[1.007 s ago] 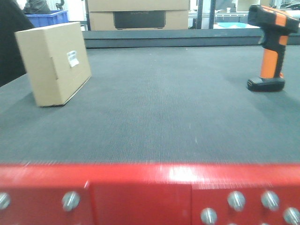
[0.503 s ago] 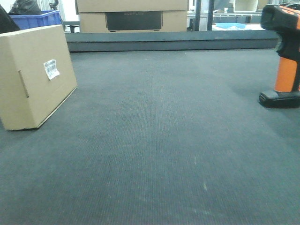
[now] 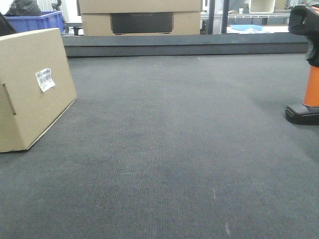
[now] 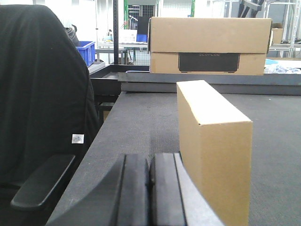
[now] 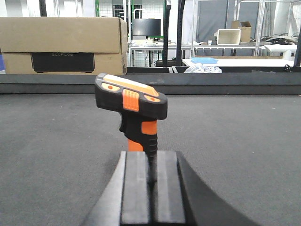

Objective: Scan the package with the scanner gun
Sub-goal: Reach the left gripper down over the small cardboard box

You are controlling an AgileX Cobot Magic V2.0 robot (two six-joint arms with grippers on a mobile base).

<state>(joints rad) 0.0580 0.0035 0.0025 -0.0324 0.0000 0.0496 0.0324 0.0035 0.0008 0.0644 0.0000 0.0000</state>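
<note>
Mat: a dark grey woven mat is covering the whole work surface, and every place below is given against it.
Large box: a large tan cardboard box with a dark rectangular panel is sitting beyond the mat's far edge, left of its middle.
Chair: a black chair draped in dark cloth is standing off the mat's left edge, showing mostly in the left wrist view.
Package: a plain tan rectangular cardboard package is standing on a narrow side on the mat's left part, its broad face turning toward the mat's middle.
Scanner gun: a handheld scanner gun with black head, bright orange handle and black flat base is standing upright on the mat's right part, well apart from the package.
Left gripper: the black left gripper is reaching low over the mat's near left part. Its fingers are pressing together with only a thin seam between them, gripping nothing. The package's narrow end is rising just ahead of them, slightly to the right. Whether they are touching cannot be told.
Right gripper: the black right gripper is reaching low over the mat's near right part, its fingers likewise pressing together on nothing. The scanner gun is standing straight ahead of them, its base hiding behind the fingertips.
Label: a small white barcode label is sticking to the package's broad face, toward the top.
</note>
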